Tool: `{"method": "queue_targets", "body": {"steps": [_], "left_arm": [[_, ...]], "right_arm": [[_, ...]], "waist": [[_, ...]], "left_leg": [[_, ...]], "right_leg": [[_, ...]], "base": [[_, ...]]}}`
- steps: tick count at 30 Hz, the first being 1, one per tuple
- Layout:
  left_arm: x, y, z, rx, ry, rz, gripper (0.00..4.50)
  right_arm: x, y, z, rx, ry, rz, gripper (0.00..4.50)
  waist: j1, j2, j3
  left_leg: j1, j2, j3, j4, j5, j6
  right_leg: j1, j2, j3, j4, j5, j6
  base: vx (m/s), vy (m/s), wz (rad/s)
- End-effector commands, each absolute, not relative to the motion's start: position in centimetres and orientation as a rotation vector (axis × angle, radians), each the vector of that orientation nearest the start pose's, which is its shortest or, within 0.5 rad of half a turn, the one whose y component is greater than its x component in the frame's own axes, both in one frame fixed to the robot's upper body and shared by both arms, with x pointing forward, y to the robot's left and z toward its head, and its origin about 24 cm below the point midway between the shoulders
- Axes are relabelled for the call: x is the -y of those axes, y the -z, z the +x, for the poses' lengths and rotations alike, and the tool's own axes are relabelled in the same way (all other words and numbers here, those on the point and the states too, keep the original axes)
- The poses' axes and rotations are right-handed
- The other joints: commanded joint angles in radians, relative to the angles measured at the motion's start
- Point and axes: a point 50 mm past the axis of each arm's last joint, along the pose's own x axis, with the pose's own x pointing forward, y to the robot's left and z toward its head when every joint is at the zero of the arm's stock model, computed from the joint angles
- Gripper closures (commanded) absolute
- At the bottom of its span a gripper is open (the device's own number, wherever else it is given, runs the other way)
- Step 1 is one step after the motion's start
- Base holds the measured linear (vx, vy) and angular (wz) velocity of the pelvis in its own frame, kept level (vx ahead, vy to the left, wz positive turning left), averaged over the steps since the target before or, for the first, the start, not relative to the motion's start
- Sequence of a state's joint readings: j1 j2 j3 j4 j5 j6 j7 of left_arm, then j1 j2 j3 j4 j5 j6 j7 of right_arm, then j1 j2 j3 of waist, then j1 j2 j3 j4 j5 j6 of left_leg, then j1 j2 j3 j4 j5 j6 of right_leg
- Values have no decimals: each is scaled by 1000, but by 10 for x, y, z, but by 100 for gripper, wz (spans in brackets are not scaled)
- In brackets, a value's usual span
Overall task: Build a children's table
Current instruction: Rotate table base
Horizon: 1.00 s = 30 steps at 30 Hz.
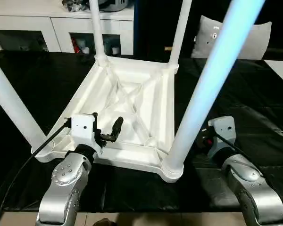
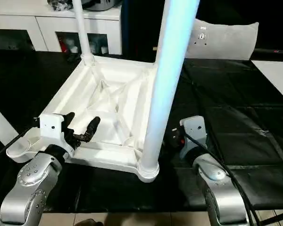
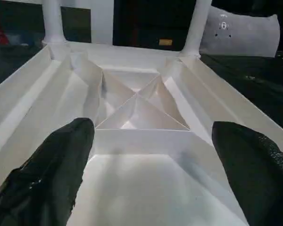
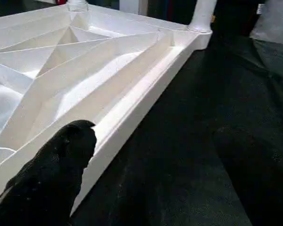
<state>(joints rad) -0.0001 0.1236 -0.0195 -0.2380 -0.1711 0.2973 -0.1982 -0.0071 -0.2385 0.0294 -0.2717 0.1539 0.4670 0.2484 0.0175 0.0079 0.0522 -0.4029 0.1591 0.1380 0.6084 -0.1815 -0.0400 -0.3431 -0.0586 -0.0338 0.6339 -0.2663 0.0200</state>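
Black matting [image 1: 254,108] was spread beneath the upturned table top [image 1: 132,101], four legs [image 1: 212,80] standing up. Left gripper [image 1: 107,126] jaws were spread and roughly level; right gripper [image 4: 146,160] jaws likewise.

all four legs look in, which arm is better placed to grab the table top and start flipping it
Left, probably. The left gripper hangs open over the near rim of the table top. The right gripper is open too, but sits beside the top's edge over the black mat.
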Motion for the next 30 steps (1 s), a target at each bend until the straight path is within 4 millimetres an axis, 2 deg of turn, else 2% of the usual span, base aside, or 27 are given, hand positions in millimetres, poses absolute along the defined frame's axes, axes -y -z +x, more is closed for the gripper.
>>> {"method": "queue_targets", "body": {"steps": [1, 6, 10, 12, 14, 16, 19, 20, 22, 24, 26, 30], "left_arm": [[-147, -69, 251, -67, 277, -34, 9], [-147, -68, 252, -72, 325, -35, 9], [-147, -71, 254, -64, 408, -27, 9], [-147, -71, 255, -78, 497, 1, 9], [-146, -67, 257, -131, 636, 95, 9], [-147, -66, 259, -164, 749, 149, 9], [-146, -68, 262, -180, 855, 179, 9], [-144, -70, 263, -187, 910, 193, 9], [-140, -75, 268, -206, 1047, 239, 9], [-139, -77, 271, -211, 1087, 261, 9], [-136, -80, 277, -219, 1177, 319, 9], [-134, -83, 277, -245, 1288, 335, 9]], "right_arm": [[165, -67, 250, -198, -309, -89, 0], [168, -69, 252, -182, -306, -105, 0], [175, -72, 254, -171, -322, -125, 0], [179, -73, 255, -173, -362, -145, 0], [184, -73, 253, -192, -467, -200, 0], [190, -74, 251, -213, -546, -250, 0], [195, -75, 249, -236, -599, -288, 0], [197, -76, 248, -242, -626, -298, 0], [201, -77, 246, -252, -695, -304, 0], [201, -77, 245, -255, -721, -308, 0], [200, -78, 243, -256, -786, -323, 0], [201, -78, 241, -262, -808, -323, 0]], "waist": [[5, 1, -53], [18, 0, -53], [24, 0, -52], [26, 0, -53], [29, 12, -54], [29, 8, -54], [30, 11, -57], [30, 7, -57], [34, 5, -57], [35, 4, -55], [37, 4, -55], [37, 5, -58]], "left_leg": [[25, 63, -19, -85, -175, 14], [29, 65, -10, -85, -166, 14], [33, 65, -8, -86, -185, 5], [33, 65, -8, -86, -184, 4], [34, 65, -9, -86, -187, -1], [35, 64, -7, -87, -203, -1], [35, 65, -7, -85, -182, 5], [33, 65, -6, -85, -177, 13], [37, 65, -2, -84, -195, 26], [36, 68, -1, -85, -194, 29], [38, 66, 1, -85, -211, 31], [38, 69, 1, -86, -193, 32]], "right_leg": [[19, -74, 41, -76, 93, -180], [17, -73, 43, -76, 93, -176], [14, -73, 43, -79, 46, -173], [14, -72, 43, -78, 47, -168], [13, -71, 43, -75, 61, -165], [14, -70, 43, -76, 57, -165], [16, -74, 43, -72, 97, -188], [18, -75, 42, -72, 108, -200], [16, -77, 42, -73, 64, -217], [15, -79, 42, -73, 55, -231], [14, -78, 43, -78, 11, -228], [14, -79, 43, -71, 38, -243]], "base": [[0, 0, 0], [0, 0, 0], [0, 0, 0], [0, 0, 0], [0, 0, 0], [0, 0, 0], [0, 0, 0], [0, 0, 0], [0, 0, 0], [0, 0, 0], [0, 0, 0], [0, 0, 0]]}}
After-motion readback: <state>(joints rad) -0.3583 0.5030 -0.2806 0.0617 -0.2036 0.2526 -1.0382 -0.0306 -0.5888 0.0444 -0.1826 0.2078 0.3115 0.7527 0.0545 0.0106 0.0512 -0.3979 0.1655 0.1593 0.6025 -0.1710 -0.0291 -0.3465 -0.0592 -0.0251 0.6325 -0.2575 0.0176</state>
